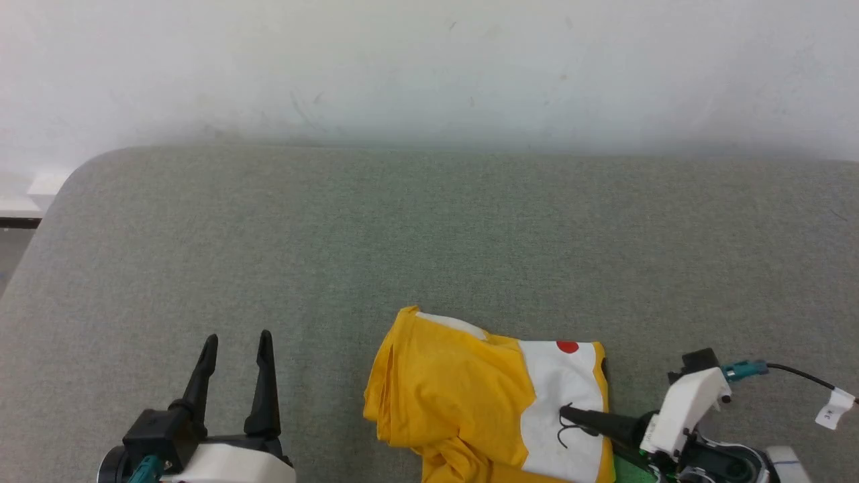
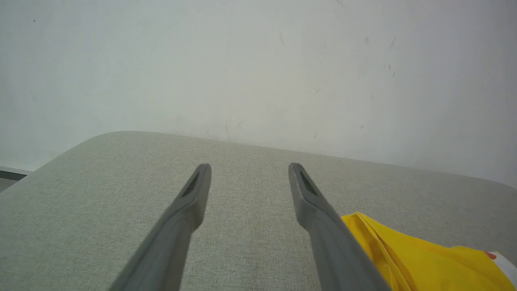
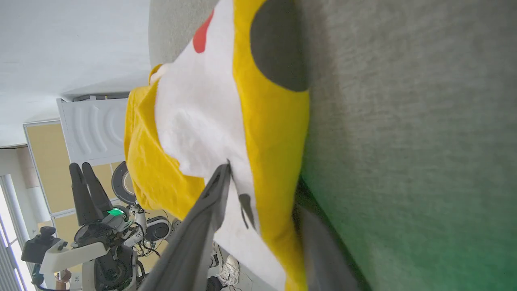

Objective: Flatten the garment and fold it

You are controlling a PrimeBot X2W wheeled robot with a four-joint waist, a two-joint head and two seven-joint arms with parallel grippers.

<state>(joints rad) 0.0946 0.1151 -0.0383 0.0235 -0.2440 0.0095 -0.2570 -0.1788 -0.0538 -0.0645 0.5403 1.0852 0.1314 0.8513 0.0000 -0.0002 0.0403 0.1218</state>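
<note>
A pale, scuffed wall [image 1: 429, 67] runs behind a wide grey fabric-covered worktop [image 1: 429, 235] with a rounded far-left corner. The garment [image 1: 456, 396], a bright yellow T-shirt, lies bunched in a compact, partly folded heap at the near edge of the worktop, to the right of the middle. Its left part is plain yellow with layered edges. Its right part carries a big white patch [image 1: 564, 382].

The left hand [image 1: 238, 337] sits over bare cloth at the near left, well apart from the shirt. Its two dark fingers point away from the robot, spread apart, with nothing between them.

The right hand [image 1: 570, 417] reaches in from the near right and is closing on the shirt's right edge. One finger lies across the white patch, and in the right wrist view the other runs under the yellow hem against the worktop.

A black spot [image 3: 278, 48] sits on the yellow border at that edge. A red dot [image 1: 568, 347] marks the far rim of the white patch, and thin black lines [image 1: 562, 435] curl just beside the upper fingertip.
</note>
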